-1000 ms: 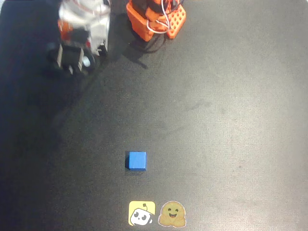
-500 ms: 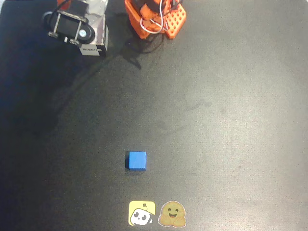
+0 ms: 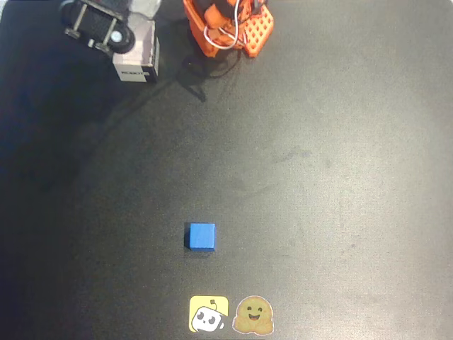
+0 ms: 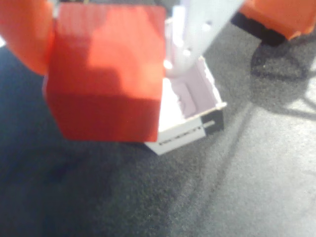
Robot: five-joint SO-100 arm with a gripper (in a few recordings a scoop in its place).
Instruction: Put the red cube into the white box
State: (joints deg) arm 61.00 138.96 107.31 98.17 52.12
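I see a big black table with a rough, flat top. It takes up almost all of the overhead view.

At the top of that view sits the orange base of my arm, with white wires looped on it. Its dark shadow falls on the table just below it.

In the top left corner of the overhead view I see the black end of my arm over the small square white box. The box has thin walls and a dark label with pale letters on the side that faces down the picture. In the wrist view the white box is open at the top and I can look into it. The inside I can see looks white and bare.

My gripper holds the small red cube. In the wrist view the cube is squeezed between an orange finger on the left and a white finger on the right. The cube hangs above the box and a bit to the left of it. It is not inside the box yet.

A small blue cube sits alone near the bottom middle of the table, well away from the box.

Just below it at the bottom edge are two small stickers: a yellow sticker with a white robot face, and a tan smiling sticker beside it.
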